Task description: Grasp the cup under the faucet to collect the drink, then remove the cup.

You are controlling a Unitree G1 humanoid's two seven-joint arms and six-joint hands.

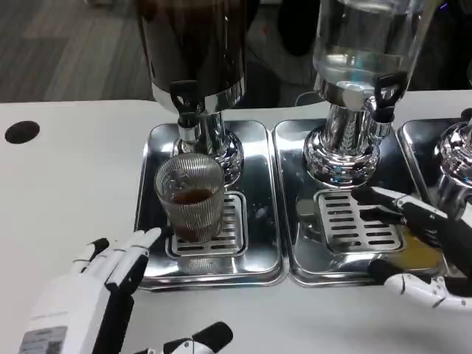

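Item 1, ribbed glass cup (pixel 190 199): standing upright on the slotted grille (pixel 221 228) of the left drip tray (pixel 151 192), directly below the black faucet (pixel 184 99) of the dark drink dispenser (pixel 193 51). It is holding a shallow layer of brown liquid. No hand is touching it.

Item 2, left hand (pixel 103 276): reaching in from 7 o'clock of the cup, white back up, fingers spread apart and pointing toward 1 o'clock. The fingertips (pixel 147 237) are lying just beside the cup's base, over the tray's left side, with a visible gap to the glass. The thumb is sitting apart lower down, near the bottom edge. The hand is released and holding nothing.

Item 3, right hand (pixel 417 247): sitting at 3 o'clock of the cup, well apart from it, over the right side of the middle drip tray (pixel 295 258). Its fingers are spread, one reaching over that tray's grille, another lying low at the front rim. Nothing is showing in its grasp; it is lying released.

Item 4, clear dispenser (pixel 361 44): standing at 12 o'clock of the middle tray on a chrome pedestal, with a black tap.

Item 5, third tray and chrome base (pixel 453 151): partly showing at the far right.

Item 6, white table (pixel 66 184): bearing all trays, with a dark round hole (pixel 22 131) at 10 o'clock of the cup.
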